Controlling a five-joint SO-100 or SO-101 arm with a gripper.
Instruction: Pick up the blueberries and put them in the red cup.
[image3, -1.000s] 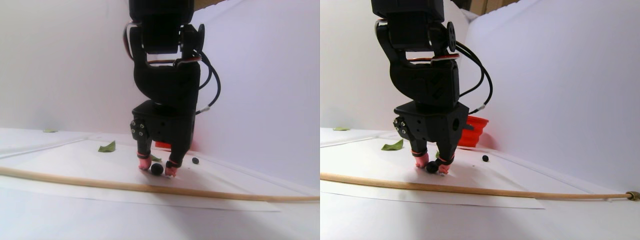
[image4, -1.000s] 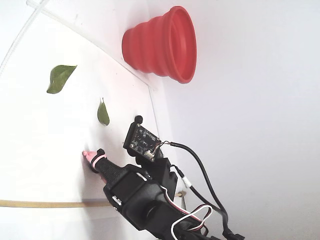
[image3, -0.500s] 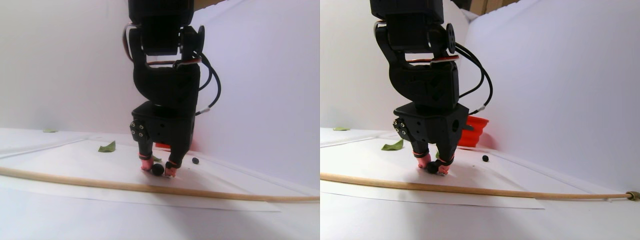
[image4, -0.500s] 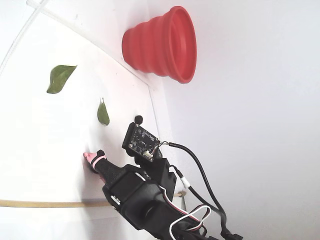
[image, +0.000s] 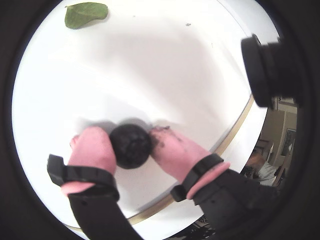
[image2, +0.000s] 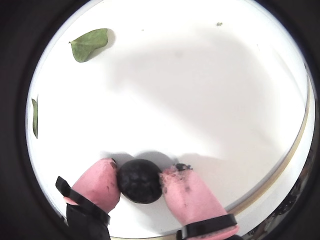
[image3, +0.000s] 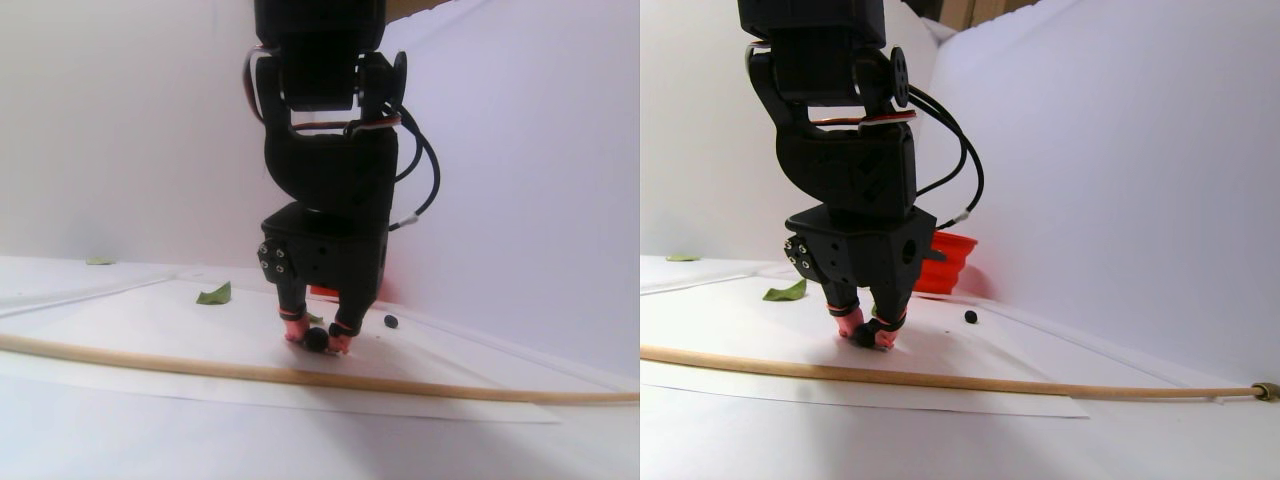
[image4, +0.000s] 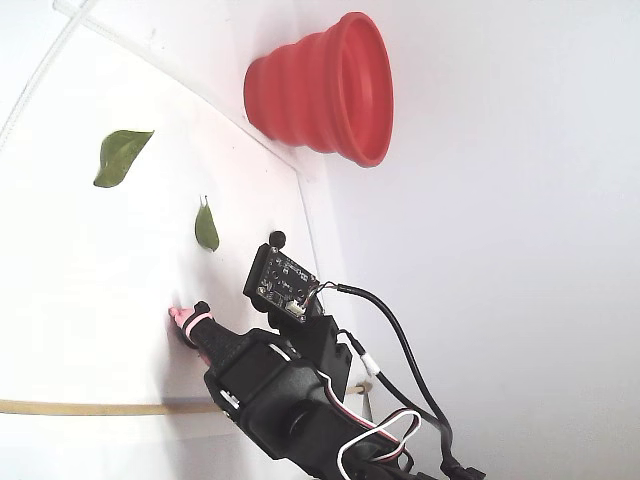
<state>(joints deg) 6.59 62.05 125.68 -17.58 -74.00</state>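
In both wrist views the larger blueberry, a dark round ball, rests on the white sheet with a pink fingertip pressed against each side. My gripper is shut on it, pointing straight down in the stereo pair view. The smaller blueberry lies loose just to the right of the fingers in the stereo pair view. The red cup, ribbed and wide-rimmed, stands beyond the gripper by the white wall.
Two green leaves lie on the sheet; one leaf shows far from the fingers. A long wooden dowel runs across the table in front of the gripper. White walls close in behind and to the right.
The fingers have closed in on the larger blueberry until both pink tips touch it. The arm has otherwise hardly moved, and the small blueberry and cup stay put.
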